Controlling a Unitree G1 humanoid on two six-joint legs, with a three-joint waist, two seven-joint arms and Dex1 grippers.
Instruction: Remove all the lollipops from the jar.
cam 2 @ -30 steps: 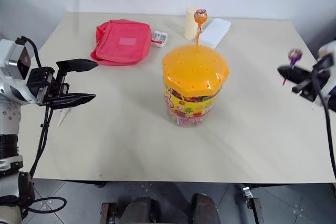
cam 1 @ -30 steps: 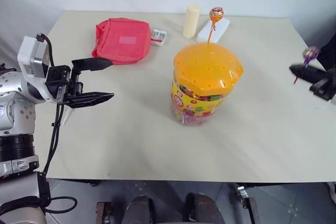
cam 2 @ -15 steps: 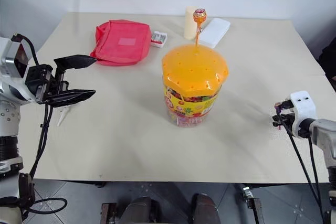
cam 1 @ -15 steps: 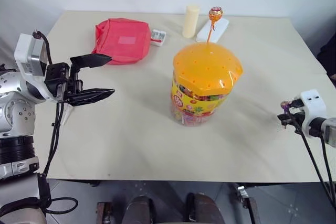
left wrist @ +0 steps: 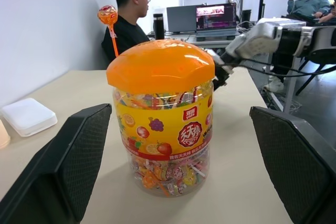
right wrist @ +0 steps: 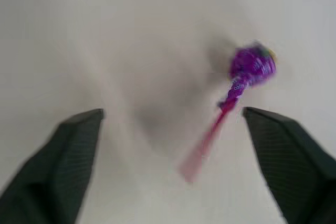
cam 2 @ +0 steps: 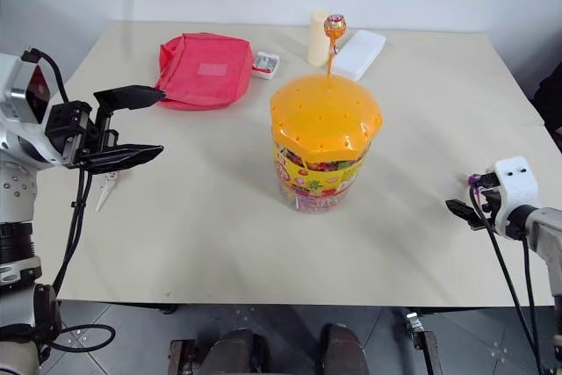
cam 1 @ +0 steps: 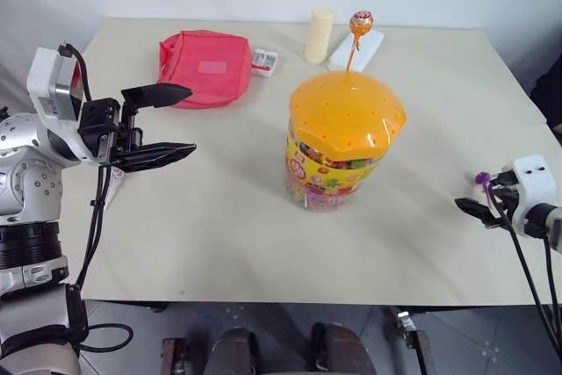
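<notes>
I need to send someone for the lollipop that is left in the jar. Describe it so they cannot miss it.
Find the large clear plastic jar with the domed orange lid mid-table. A single orange-wrapped lollipop on an orange stick stands upright from a hole at the lid's far edge. The other lollipop, purple-wrapped, is off by the right gripper.

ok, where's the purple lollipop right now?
Head views: purple lollipop at the table's right edge, by the open right gripper, well right of the jar.

Standing mid-table (cam 1: pixel 219 217): jar (cam 1: pixel 341 142), lollipop (cam 1: pixel 359 25) sticking from its lid; pouch (cam 1: pixel 204 66) lying behind-left, cylinder (cam 1: pixel 320 35) behind.
</notes>
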